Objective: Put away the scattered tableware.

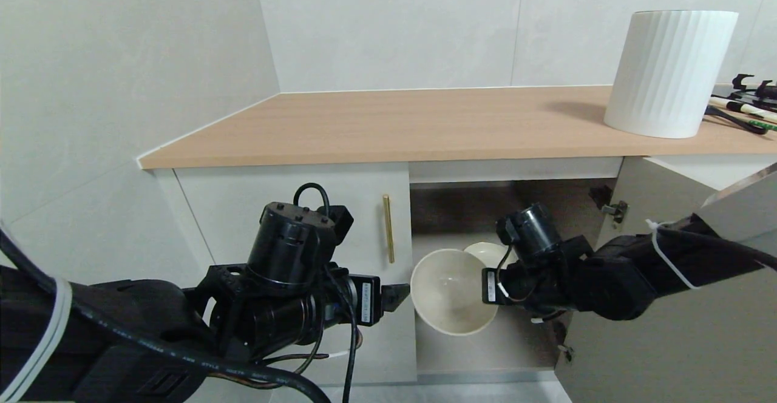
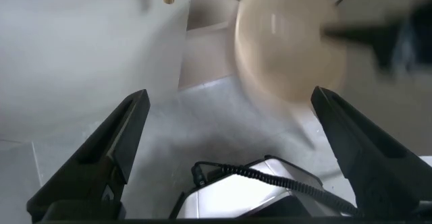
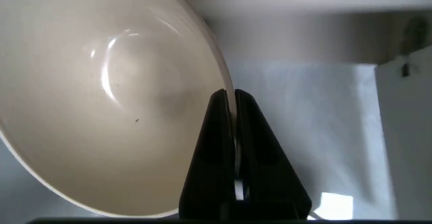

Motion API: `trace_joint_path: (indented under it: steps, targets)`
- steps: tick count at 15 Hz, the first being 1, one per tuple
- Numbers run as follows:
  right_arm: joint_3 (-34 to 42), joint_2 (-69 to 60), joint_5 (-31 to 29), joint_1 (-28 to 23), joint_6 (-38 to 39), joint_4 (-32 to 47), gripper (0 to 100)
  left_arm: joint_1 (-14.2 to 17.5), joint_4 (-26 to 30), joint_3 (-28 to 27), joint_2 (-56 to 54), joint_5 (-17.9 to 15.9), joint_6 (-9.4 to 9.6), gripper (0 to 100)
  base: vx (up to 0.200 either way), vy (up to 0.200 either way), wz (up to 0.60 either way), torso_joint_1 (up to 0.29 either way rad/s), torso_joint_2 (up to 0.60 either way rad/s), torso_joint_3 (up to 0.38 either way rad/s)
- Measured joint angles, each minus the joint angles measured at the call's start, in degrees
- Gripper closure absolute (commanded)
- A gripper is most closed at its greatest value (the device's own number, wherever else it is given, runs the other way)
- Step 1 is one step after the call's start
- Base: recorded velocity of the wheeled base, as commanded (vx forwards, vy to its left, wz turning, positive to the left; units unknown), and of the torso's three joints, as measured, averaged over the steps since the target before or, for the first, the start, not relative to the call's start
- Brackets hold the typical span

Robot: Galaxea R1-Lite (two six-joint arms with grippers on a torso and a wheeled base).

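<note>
Bowl [image 1: 450, 291], rim in grip of right tool [image 1: 488, 287], before open cabinet [image 1: 461, 209]; left tool [image 2: 229, 96] wide, empty.

Wood-grain countertop [image 1: 388, 124], above the left claw [image 2: 229, 99] and right claw [image 3: 234, 109], in a corner of pale tiled walls [image 1: 388, 27]. White cabinet [image 1: 516, 169] below: shut door [image 1: 291, 190], brass bar handle [image 1: 388, 228] just beyond the left claw; open compartment [image 1: 461, 209] behind the right claw, open door [image 1: 668, 360] beside it. Pale floor [image 1: 467, 392] beneath.
</note>
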Motion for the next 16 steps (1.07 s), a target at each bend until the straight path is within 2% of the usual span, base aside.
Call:
trace_joint_path:
  steps: [5, 8, 16]
  targets:
    - [-5.7, 9.5, -4.4, -8.6, 4.7, -9.6, 100, 0.1, 0.0, 0.0, -0.3, 0.0, -0.05, 0, 0.0, 0.0, 0.0, 0.0, 0.0, 0.0]
    - [-10.4, 14.4, -5.5, -12.3, 5.6, -10.6, 100, 0.5, 0.0, -0.1, -0.3, 0.0, -0.1, 0, 0.0, 0.0, 0.0, 0.0, 0.0, 0.0]
    - [-20.4, 23.3, -6.6, -15.4, 5.5, -10.2, 100, 1.0, -0.1, -0.2, -0.3, 0.0, -0.29, 0, 0.0, 0.0, 0.0, 0.0, 0.0, 0.0]
